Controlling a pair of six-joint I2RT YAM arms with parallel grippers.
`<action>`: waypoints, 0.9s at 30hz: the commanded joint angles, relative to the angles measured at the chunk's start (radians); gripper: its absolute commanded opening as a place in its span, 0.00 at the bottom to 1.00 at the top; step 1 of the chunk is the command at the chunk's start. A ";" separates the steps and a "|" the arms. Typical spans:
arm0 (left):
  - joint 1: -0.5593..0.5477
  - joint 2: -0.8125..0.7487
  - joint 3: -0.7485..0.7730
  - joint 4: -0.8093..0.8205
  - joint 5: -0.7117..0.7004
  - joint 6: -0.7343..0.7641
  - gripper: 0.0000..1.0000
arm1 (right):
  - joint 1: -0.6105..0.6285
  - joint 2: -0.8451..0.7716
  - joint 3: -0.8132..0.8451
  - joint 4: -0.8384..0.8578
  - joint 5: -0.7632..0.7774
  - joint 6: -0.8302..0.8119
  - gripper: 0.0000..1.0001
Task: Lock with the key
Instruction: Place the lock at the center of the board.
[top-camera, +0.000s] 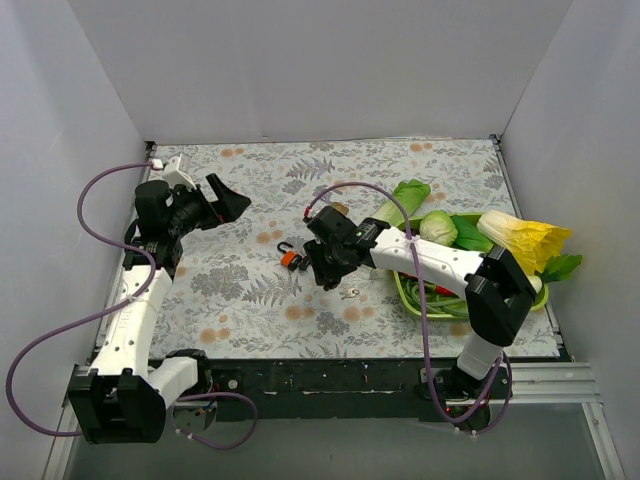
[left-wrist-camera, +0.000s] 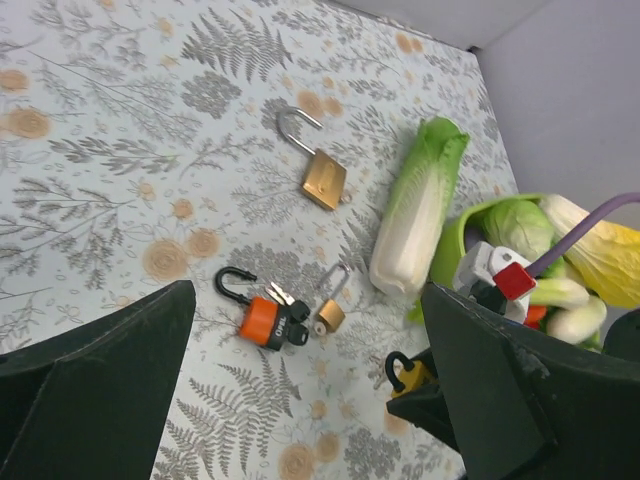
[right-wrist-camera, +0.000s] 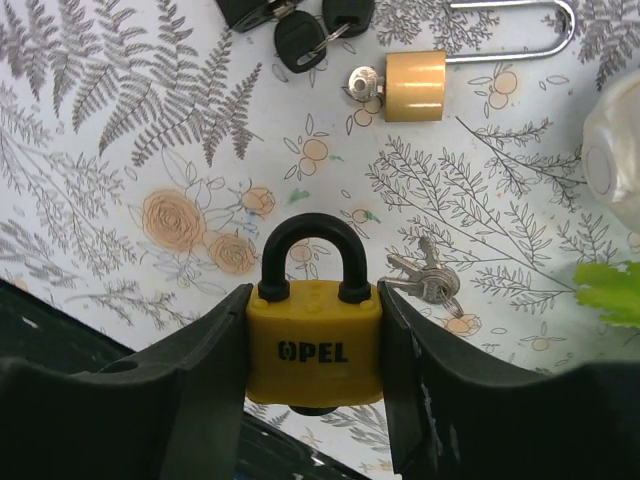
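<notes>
My right gripper (top-camera: 322, 268) is shut on a yellow padlock (right-wrist-camera: 315, 340) with a black shackle, holding it by the body just above the flowered mat. The shackle's two legs both sit in the body. The padlock also shows in the left wrist view (left-wrist-camera: 410, 375). A bunch of silver keys (right-wrist-camera: 425, 282) lies on the mat right beside it, loose (top-camera: 350, 293). My left gripper (top-camera: 225, 200) is open and empty, raised at the left, looking down over the locks.
An orange padlock (left-wrist-camera: 262, 322) with black-headed keys lies open on the mat. A small brass padlock (left-wrist-camera: 331, 315) and a bigger brass one (left-wrist-camera: 324, 178) lie nearby. A napa cabbage (left-wrist-camera: 415, 215) and a green tray (top-camera: 405, 295) of vegetables sit at the right.
</notes>
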 joint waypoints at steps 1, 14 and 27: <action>-0.001 -0.007 0.028 0.021 -0.153 -0.033 0.98 | 0.002 0.019 -0.004 0.068 0.069 0.257 0.01; -0.001 0.012 -0.006 0.076 -0.165 -0.018 0.98 | -0.005 0.149 -0.038 0.128 0.056 0.360 0.01; -0.001 0.038 -0.021 0.102 -0.152 0.007 0.98 | -0.005 0.202 -0.058 0.103 0.105 0.366 0.19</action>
